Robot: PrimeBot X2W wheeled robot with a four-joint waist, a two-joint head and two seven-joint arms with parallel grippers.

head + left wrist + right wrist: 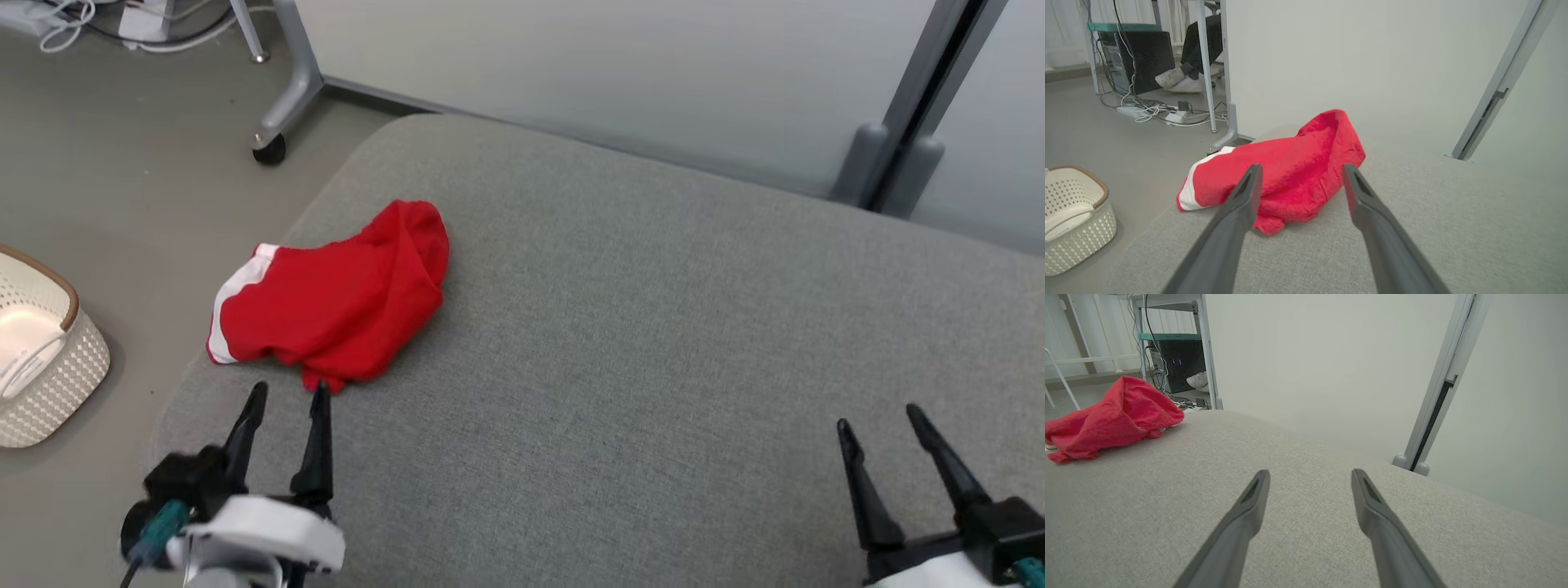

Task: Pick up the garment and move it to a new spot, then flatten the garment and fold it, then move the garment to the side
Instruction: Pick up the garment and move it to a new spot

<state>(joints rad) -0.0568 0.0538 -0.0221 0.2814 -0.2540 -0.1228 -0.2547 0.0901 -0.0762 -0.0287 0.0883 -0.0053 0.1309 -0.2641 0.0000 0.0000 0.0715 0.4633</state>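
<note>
Crumpled red shorts (335,302) lie near the grey cushion (653,327)'s left edge. The left gripper (290,389) hovers just beside them, the right gripper (878,416) well apart, both spread wide and empty.

garment (335,302): red with white edge trim, crumpled.
where I see it: cushion's (653,367) left edge.

A white woven basket (61,380) sits on the floor (122,180) beside the grey cushion (653,367), a caster (269,149) beyond.

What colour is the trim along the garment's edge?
White trim on a red garment; head view shows it best.
</note>
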